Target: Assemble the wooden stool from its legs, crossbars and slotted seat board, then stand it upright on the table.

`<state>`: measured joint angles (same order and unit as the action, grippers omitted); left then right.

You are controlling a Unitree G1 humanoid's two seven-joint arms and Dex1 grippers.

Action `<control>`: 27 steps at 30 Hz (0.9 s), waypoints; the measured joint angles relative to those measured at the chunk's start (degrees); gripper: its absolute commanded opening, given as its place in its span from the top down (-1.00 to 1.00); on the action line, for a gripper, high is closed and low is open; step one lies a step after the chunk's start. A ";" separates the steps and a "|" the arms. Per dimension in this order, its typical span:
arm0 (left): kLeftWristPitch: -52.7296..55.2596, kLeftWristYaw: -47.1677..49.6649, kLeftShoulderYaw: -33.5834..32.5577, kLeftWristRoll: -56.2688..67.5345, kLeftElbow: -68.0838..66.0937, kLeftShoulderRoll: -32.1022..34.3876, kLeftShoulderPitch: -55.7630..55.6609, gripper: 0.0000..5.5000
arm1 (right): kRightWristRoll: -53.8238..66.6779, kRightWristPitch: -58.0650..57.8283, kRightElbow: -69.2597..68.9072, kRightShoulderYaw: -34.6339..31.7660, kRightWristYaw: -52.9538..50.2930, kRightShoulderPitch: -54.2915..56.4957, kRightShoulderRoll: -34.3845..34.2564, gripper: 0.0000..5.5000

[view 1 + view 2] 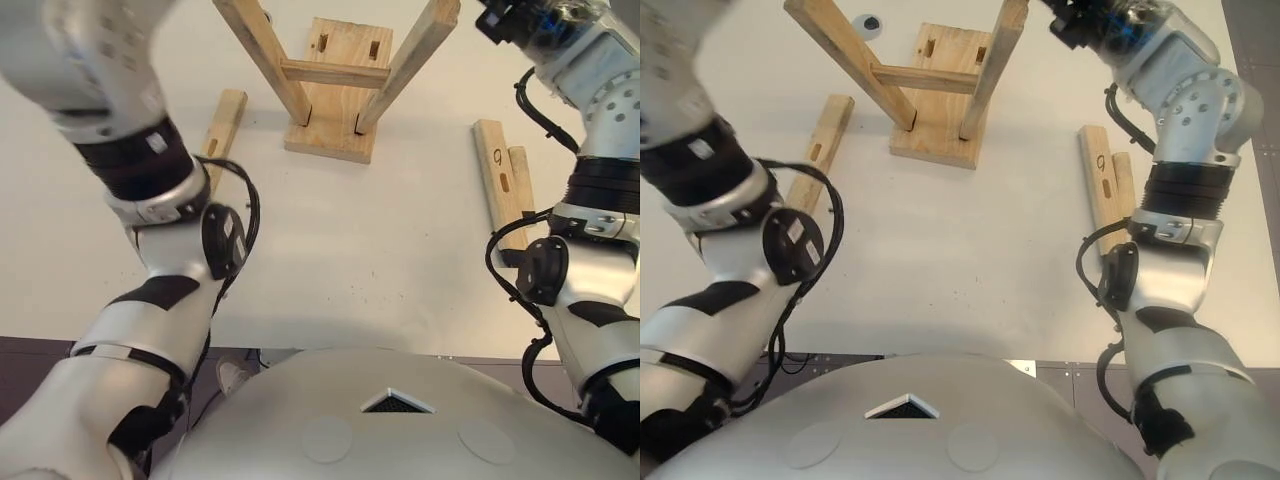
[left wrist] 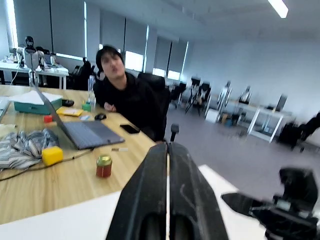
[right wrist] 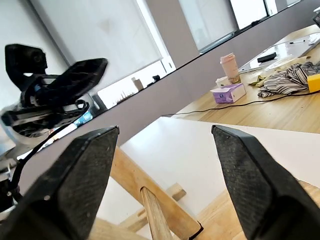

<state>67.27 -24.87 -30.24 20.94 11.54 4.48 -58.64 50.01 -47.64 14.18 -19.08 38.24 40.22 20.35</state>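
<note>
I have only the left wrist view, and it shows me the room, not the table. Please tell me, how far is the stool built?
Observer: In the seat board stand two legs, joined by one crossbar.
Operator: Where are the other parts?
Observer: One loose leg lies on the table left of the board; two more pieces lie to its right, side by side.
Operator: Does the right gripper hold anything?
Observer: No. The right gripper is open, near the top of the standing legs.
</note>
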 measured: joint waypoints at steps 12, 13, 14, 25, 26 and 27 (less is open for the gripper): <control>-17.39 0.80 6.96 -4.71 -2.55 17.12 27.08 1.00 | -26.20 11.82 -28.37 11.04 -37.47 -20.09 -4.99 0.43; -19.17 0.00 9.40 -5.61 -2.80 17.50 29.42 1.00 | -29.20 11.50 -29.55 14.62 -38.68 -21.49 -6.33 0.50; -20.84 -1.17 12.74 -6.48 -3.44 17.86 31.79 1.00 | -31.36 10.76 -30.02 19.22 -39.05 -22.28 -6.58 0.56; -18.48 0.76 26.15 -6.25 4.09 13.60 35.60 1.00 | -41.70 5.22 -27.15 32.47 -33.18 -15.43 -5.80 0.99; -18.43 1.35 26.22 -6.79 4.08 13.61 35.60 1.00 | -41.80 4.68 -27.20 33.18 -32.19 -15.49 -5.79 0.99; -18.49 2.17 26.34 -7.17 3.66 13.61 35.60 1.00 | -42.07 4.35 -27.51 33.77 -31.01 -15.42 -5.72 0.99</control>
<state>48.79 -22.70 -3.90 13.78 15.20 18.08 -23.04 7.94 -43.29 -13.34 14.70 7.23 24.80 14.63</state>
